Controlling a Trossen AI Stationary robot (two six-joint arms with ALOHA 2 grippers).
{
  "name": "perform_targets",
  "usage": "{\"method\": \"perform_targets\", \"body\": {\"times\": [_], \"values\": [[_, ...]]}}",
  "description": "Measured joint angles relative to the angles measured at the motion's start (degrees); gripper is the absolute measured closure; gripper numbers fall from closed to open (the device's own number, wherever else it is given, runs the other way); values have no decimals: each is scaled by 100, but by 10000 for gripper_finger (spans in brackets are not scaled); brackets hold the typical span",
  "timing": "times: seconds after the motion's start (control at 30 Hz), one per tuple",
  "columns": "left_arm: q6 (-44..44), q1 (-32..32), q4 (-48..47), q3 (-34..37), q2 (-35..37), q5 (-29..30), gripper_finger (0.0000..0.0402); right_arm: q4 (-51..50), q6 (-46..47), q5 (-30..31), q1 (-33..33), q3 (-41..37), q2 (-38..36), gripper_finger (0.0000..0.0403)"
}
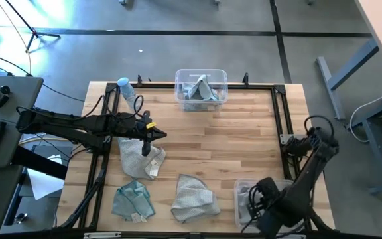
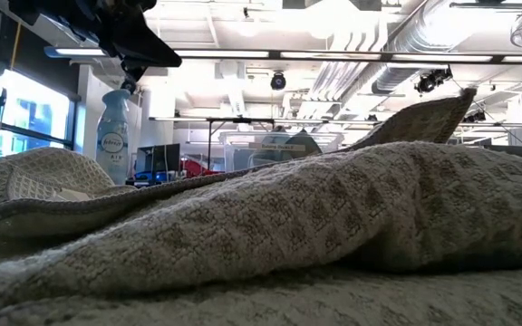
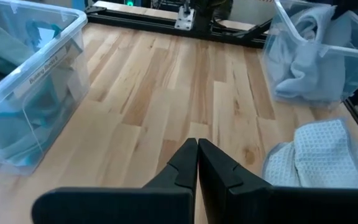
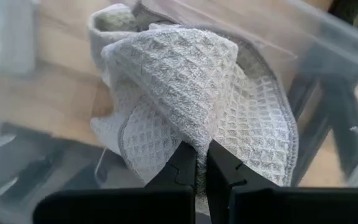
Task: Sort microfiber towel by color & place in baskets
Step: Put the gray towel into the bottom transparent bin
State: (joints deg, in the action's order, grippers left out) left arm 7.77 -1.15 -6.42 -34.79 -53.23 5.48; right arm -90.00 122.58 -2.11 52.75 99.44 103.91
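Observation:
Over the near-right basket [image 1: 241,199] my right gripper [image 4: 197,154] points down, shut on a pale grey towel [image 4: 191,81] inside the clear walls. My left gripper [image 3: 197,148] is shut and holds nothing. It hovers above the table's left half, over another grey towel [image 1: 141,159] that lies flat on the wood. A third grey towel [image 1: 194,198] and a teal towel [image 1: 132,200] lie near the front edge. The far basket [image 1: 201,88] holds teal towels. My right gripper pinches a bunched fold of the grey towel [image 4: 188,138] between its two fingers, coming from above and pointing down. The fingertips themselves hide the exact place of contact. The towel spreads out below the fingers in several layers, within the basket's walls.
A clear spray bottle with a blue cap [image 1: 128,89] stands at the far left. Black rails [image 1: 280,119] run along the table's sides and far edge. Bare wood [image 1: 224,146] lies in the middle. In the low view a grey towel [image 2: 333,226] fills the foreground.

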Motion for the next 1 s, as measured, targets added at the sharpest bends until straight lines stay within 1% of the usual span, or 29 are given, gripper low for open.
{"method": "perform_targets", "body": {"times": [0.13, 0.2, 0.27, 0.37, 0.47, 0.57, 0.7, 0.8, 0.9, 1.0], "values": [[-121, 0, 3, 0, 0, 0, 401, 51, 223, 9, 61, -114, 241, 403], [-206, 0, 4, -1, 0, 0, 401, 53, 452, -10, 110, -465, 233, 403], [-303, 0, 9, 0, 0, -37, 401, 349, 491, -109, 117, -958, 106, 403], [-390, -2, 20, 0, 0, -52, 401, 1275, 484, 139, 62, -1755, -249, 403], [-350, -2, 12, -2, 0, -107, 401, 2424, 493, 211, 28, -2506, -582, 403], [-289, -2, 8, 0, 0, -179, 401, 3180, 510, 188, 26, -2975, -690, 403], [-146, -2, -10, 0, 0, -195, 401, 3338, 551, 39, 72, -3197, -680, 402], [-44, -2, -14, 0, 0, -197, 401, 3301, 504, -3, 96, -3246, -679, 391], [-39, -1, -15, -1, 0, -197, 401, 3290, 509, -109, 92, -3243, -679, 367], [-44, 0, -16, 0, 0, -197, 401, 3310, 554, -144, 90, -3161, -711, 332]]}}
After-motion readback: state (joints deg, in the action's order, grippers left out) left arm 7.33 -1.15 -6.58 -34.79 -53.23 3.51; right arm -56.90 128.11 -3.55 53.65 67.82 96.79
